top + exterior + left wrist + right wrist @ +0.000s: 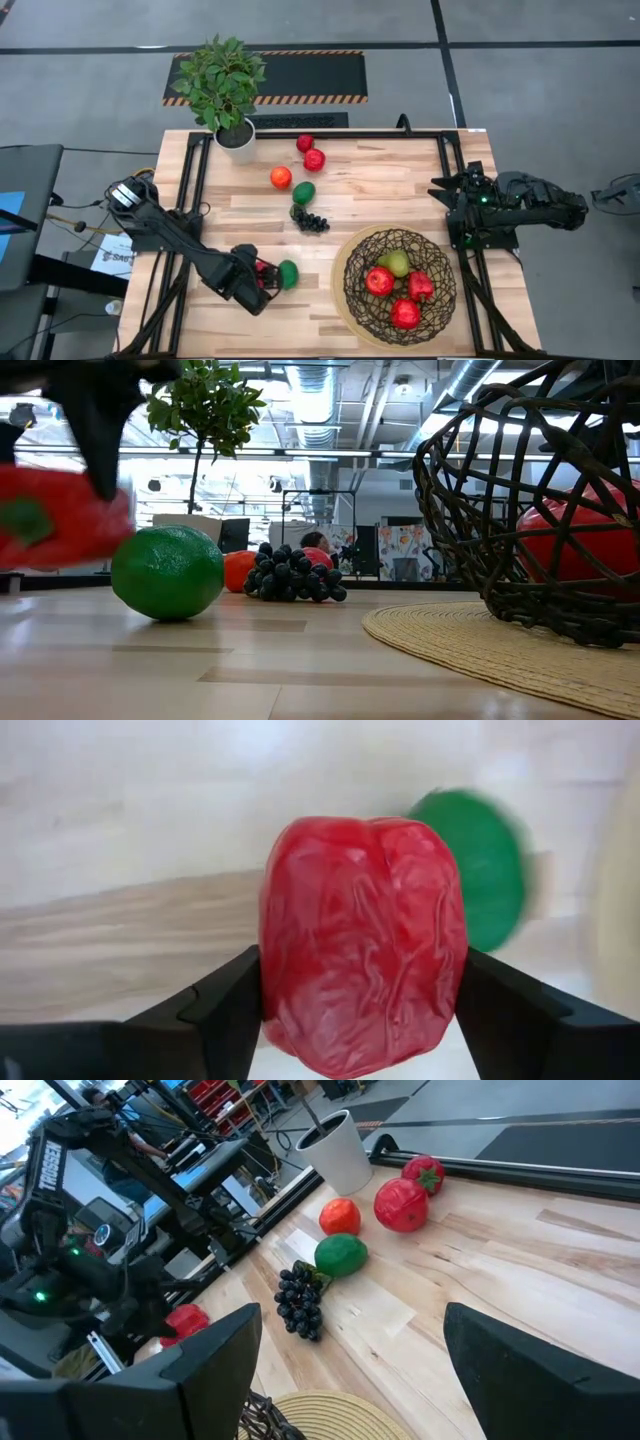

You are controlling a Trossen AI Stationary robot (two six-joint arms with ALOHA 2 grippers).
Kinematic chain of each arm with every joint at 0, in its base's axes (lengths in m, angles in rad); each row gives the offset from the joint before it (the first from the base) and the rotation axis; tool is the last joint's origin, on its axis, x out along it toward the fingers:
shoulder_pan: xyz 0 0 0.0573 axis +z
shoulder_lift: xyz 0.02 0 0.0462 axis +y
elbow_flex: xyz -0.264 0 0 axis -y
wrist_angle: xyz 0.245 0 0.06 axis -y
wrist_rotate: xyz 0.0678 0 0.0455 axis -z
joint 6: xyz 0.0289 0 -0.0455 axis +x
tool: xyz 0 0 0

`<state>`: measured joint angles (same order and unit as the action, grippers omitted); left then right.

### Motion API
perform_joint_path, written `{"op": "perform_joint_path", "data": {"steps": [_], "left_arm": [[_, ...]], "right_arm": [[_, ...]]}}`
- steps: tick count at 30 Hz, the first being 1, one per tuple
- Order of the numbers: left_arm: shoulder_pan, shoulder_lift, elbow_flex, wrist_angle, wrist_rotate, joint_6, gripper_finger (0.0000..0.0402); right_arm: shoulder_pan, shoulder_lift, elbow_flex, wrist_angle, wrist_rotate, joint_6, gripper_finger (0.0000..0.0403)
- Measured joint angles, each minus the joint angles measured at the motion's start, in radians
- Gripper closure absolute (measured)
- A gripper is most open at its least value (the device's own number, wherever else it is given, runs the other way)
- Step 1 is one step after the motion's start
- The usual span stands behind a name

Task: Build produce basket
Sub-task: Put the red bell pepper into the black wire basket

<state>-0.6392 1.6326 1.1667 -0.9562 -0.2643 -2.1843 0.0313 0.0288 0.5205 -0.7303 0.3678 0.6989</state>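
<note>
My left gripper [263,276] is shut on a red pepper [365,945] near the table's front left, just left of a green lime [288,273] that lies on the wood. The dark wire basket [400,285] stands at the front right on its tan woven round base [480,635]. It holds red fruits [379,281] and a green pear [398,263]. Grapes [310,220], a second lime [303,193], an orange [281,177] and two red fruits [314,159] lie at the table's middle and far side. My right gripper [350,1335] is open and empty at the right edge. My left gripper pinches the red pepper by its two opposite sides [275,990] between its two fingers [225,1010]. The fingers come from the table's left, slanting down. In the low view the pepper [60,515] looks clear of the table, beside the lime [168,572].
A potted plant in a white pot [236,135] stands at the far left corner. Black frame rails [195,190] run along both sides of the table. Bare wood lies between the lime and the basket's base.
</note>
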Motion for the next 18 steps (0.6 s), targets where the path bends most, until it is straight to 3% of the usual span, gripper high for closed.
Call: {"op": "perform_joint_path", "data": {"steps": [3, 7, 10, 14, 18], "left_arm": [[0.003, -0.057, 0.010, -0.014, -0.086, -0.002, 0.0147], [0.007, -0.149, 0.035, 0.023, -0.312, 0.028, 0.0147], [0.014, -0.221, 0.038, 0.145, -0.482, 0.139, 0.0144], [0.039, -0.300, 0.038, 0.410, -0.570, 0.452, 0.0141], [0.070, -0.338, 0.038, 0.765, -0.526, 0.863, 0.0140]], "right_arm": [[0.000, 0.000, 0.000, 0.000, 0.000, 0.000, 0.0069], [0.000, 0.000, 0.000, 0.000, 0.000, 0.007, 0.0069], [0.000, 0.000, 0.000, -0.001, 0.000, 0.007, 0.0069], [0.000, 0.000, 0.000, -0.002, 0.000, 0.003, 0.0069], [0.000, 0.000, 0.000, -0.002, 0.000, 0.002, 0.0069]]}}
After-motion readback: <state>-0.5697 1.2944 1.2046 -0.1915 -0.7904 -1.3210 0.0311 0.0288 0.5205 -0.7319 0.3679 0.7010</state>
